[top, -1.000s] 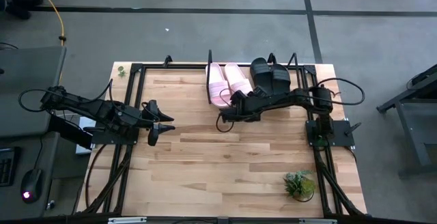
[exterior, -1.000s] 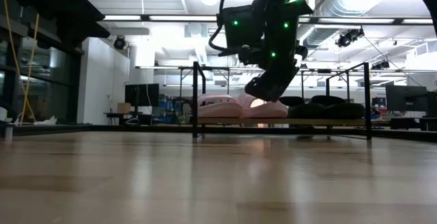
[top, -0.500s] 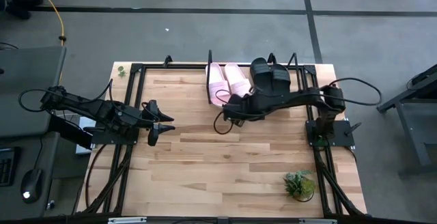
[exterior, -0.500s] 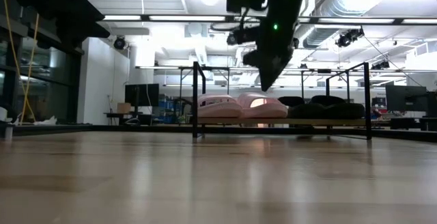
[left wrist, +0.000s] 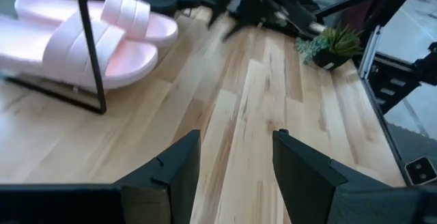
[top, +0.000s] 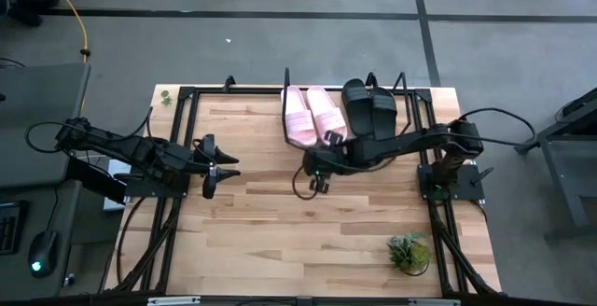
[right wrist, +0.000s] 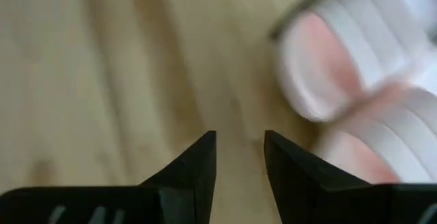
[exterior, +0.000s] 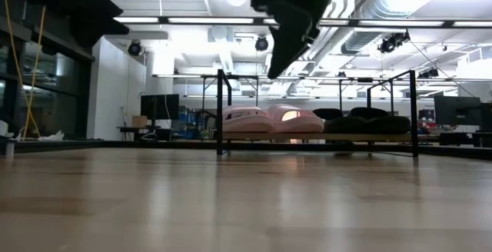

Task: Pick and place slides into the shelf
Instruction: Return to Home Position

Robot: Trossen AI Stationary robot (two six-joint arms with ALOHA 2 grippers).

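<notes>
Hovering beside shelved slides (top: pixel 325 112), right fingers (right wrist: pixel 198 169); plant (top: pixel 409 252) apart

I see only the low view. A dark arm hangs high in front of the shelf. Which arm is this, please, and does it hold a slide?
Observer: The right one. Its wrist view shows the right pincer open and empty, near the pink slides.
Operator: And the other arm, where is it?
Observer: The high view shows the left pincer over the left side of the table, far from the shelf, open.
Operator: Does any slide lie outside the shelf?
Observer: No. From above, the pink slides and two black slides all sit on it.
</notes>
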